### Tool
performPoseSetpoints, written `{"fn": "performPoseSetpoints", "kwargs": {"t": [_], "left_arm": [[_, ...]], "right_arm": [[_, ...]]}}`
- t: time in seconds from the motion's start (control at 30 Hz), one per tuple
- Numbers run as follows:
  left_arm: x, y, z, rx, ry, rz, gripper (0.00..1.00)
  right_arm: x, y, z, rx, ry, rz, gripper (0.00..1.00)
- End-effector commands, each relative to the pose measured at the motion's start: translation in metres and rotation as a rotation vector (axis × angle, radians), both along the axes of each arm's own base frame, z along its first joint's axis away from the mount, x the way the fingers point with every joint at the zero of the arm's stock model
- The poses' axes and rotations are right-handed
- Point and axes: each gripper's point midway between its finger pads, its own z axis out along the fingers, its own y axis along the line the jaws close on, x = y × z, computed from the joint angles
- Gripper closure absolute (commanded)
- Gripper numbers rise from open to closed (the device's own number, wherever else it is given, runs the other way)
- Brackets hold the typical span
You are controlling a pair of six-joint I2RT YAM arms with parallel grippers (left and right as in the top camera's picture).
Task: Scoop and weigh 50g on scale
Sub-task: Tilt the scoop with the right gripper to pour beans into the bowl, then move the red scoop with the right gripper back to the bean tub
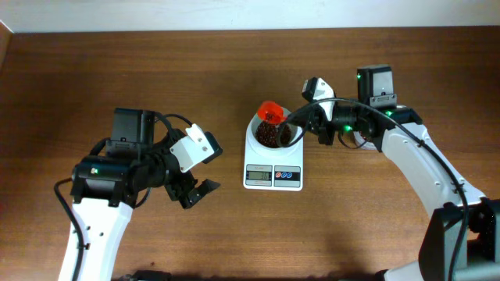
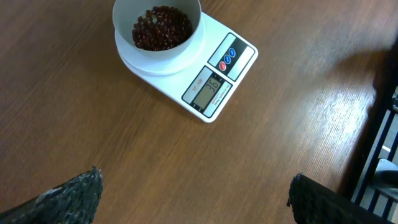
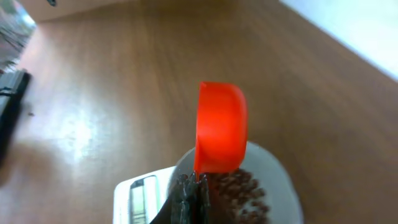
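Observation:
The white scale (image 1: 273, 173) stands mid-table with its round bowl (image 1: 256, 133) on top, and its display is lit. A heap of dark reddish-brown beans (image 1: 269, 137) lies in the bowl. My right gripper (image 1: 301, 125) is shut on the handle of an orange scoop (image 1: 269, 112), which is tipped on its side over the bowl's far rim. In the right wrist view the scoop (image 3: 221, 127) hangs above the beans (image 3: 239, 186). My left gripper (image 1: 195, 191) stands open and empty to the left of the scale. The left wrist view shows the scale (image 2: 217, 81) and beans (image 2: 161, 28) beyond its wide-spread fingers (image 2: 74, 196).
The wooden table's far edge (image 1: 234, 31) meets a white wall at the back. Dark frame parts (image 2: 385, 124) stand at the right edge of the left wrist view. A black object (image 3: 9, 93) lies at the left edge of the right wrist view.

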Motion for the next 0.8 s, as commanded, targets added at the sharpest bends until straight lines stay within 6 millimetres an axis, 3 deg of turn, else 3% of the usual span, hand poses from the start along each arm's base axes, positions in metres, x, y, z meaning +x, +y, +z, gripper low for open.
{"fn": "performPoseSetpoints", "kwargs": {"t": [0.0, 0.3, 0.5, 0.63, 0.77], "left_arm": [[0.004, 0.001, 0.006, -0.006, -0.015, 0.008, 0.01], [0.004, 0.001, 0.006, -0.006, -0.015, 0.008, 0.01], [0.004, 0.001, 0.006, -0.007, -0.015, 0.008, 0.01], [0.004, 0.001, 0.006, -0.007, -0.015, 0.008, 0.01], [0.004, 0.001, 0.006, -0.006, -0.015, 0.008, 0.01]], "right_arm": [[0.008, -0.001, -0.008, -0.031, -0.049, -0.004, 0.96], [0.008, 0.001, -0.016, -0.049, -0.127, 0.056, 0.96], [0.002, 0.006, -0.006, -0.006, -0.227, 0.139, 0.96], [-0.005, -0.002, 0.012, 0.111, -0.233, 0.18, 0.96], [-0.001, -0.017, 0.018, 0.148, -0.247, 0.166, 0.96]]}}
